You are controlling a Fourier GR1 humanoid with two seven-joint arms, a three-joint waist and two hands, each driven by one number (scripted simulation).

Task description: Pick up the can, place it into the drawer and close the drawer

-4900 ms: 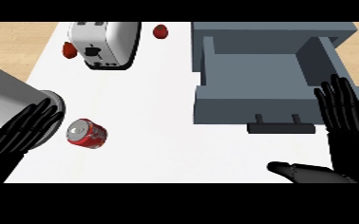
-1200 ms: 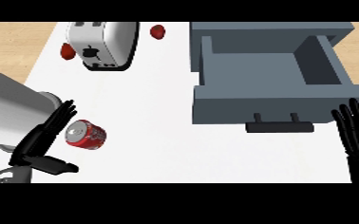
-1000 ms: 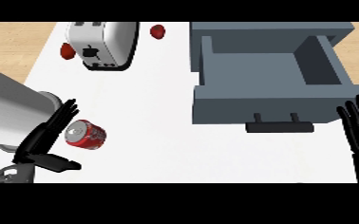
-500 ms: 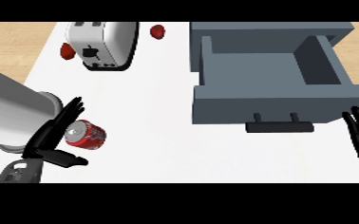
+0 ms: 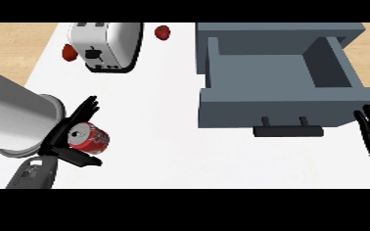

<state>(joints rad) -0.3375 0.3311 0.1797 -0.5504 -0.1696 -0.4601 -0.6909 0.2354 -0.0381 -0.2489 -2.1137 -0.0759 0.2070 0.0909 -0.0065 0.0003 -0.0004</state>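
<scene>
A red can (image 5: pixel 89 138) stands upright on the white counter (image 5: pixel 159 147) at the lower left. My left hand (image 5: pixel 62 131) is against the can's left side, with straight fingers (image 5: pixel 86 108) reaching up past it and the thumb under it. The hand is open. The grey drawer (image 5: pixel 274 73) stands pulled out at the right, its inside bare, with a dark handle (image 5: pixel 289 129) on its front. Only the fingertips of my right hand (image 5: pixel 361 127) show at the right edge, straight and open, beside the drawer's front corner.
A white toaster (image 5: pixel 108 46) stands at the back left. One small red thing (image 5: pixel 163 31) lies to its right and another (image 5: pixel 69 52) to its left. Wooden floor shows beyond the counter's left edge.
My left hand has closed in on the can, its thumb coming under it. My right hand has slid to the right, almost out of view. The can and drawer have stayed put.
</scene>
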